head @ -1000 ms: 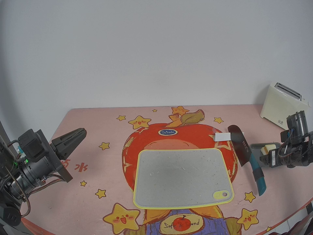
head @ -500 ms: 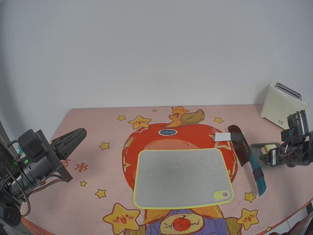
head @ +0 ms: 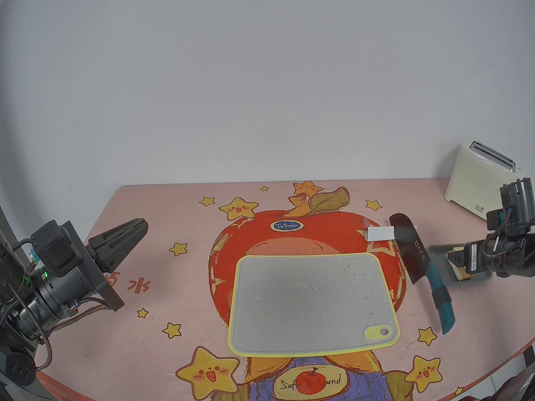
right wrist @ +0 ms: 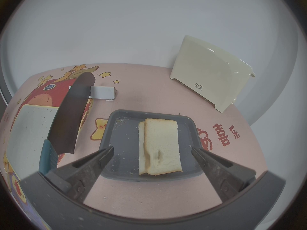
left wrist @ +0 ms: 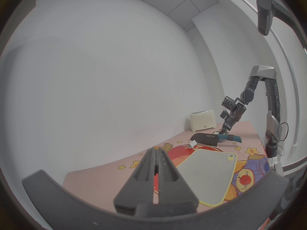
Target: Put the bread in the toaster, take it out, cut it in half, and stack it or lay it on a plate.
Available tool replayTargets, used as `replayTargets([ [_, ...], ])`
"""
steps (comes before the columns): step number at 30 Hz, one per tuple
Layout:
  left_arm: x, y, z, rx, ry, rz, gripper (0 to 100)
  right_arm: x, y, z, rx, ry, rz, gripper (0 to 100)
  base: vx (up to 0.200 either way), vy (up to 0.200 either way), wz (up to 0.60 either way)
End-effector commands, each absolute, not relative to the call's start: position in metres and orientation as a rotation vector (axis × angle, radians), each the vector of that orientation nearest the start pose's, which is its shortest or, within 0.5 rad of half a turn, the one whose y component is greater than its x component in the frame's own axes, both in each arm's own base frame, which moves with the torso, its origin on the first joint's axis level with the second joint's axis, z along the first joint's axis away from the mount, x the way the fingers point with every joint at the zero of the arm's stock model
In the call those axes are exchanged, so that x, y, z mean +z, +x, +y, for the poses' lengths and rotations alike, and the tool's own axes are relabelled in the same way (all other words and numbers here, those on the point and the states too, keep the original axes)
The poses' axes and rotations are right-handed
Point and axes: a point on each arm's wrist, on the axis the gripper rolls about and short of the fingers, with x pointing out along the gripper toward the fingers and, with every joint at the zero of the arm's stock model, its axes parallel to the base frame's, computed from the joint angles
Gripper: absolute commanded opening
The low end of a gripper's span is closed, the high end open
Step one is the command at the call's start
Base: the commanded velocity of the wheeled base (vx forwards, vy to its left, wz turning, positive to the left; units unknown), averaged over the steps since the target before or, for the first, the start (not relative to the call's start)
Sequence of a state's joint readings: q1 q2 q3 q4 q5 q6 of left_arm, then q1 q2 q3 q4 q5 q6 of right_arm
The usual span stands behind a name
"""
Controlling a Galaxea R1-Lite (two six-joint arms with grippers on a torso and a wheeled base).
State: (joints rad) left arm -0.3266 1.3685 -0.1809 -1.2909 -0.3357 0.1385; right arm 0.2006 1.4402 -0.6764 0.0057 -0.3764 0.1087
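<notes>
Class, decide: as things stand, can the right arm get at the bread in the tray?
Probably yes: the right gripper is open over the bread, with nothing between them; the knife lies beside the tray.

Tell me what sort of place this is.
Probably a mock kitchen station in a test room: a toaster, knife and cutting board on a cartoon-printed table against a bare wall.

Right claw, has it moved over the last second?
Yes. The right claw, open over the bread, has shifted slightly away from the knife, with its wrist now nearer the toaster.
</notes>
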Motion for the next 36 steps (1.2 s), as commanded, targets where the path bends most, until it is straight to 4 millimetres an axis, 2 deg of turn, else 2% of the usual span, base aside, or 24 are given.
replayTargets([
  [1,0.171,0.164,-0.063,-0.654,0.135,-0.152,0,0.168,0.203,0.033,-0.206,-0.107,0.695,100,0.000,0.000,0.00],
  [12,0.172,0.163,-0.063,-0.651,0.135,-0.162,0,0.169,0.193,0.031,-0.209,-0.102,0.680,100,0.000,0.000,0.00],
  [18,0.188,0.157,-0.061,-0.638,0.121,-0.234,0,0.181,0.170,0.025,-0.208,-0.075,0.606,100,0.000,0.000,0.00],
  [23,0.201,0.162,-0.061,-0.591,0.119,-0.288,0,0.185,0.148,0.020,-0.208,-0.063,0.554,100,0.000,0.000,0.00],
  [31,0.198,0.151,-0.049,-0.434,0.075,-0.279,0,0.190,0.115,0.014,-0.189,-0.075,0.467,100,0.000,0.000,0.00],
  [36,0.195,0.139,-0.029,-0.306,0.061,-0.280,0,0.184,0.093,0.010,-0.179,-0.099,0.430,100,0.000,0.000,0.00],
])
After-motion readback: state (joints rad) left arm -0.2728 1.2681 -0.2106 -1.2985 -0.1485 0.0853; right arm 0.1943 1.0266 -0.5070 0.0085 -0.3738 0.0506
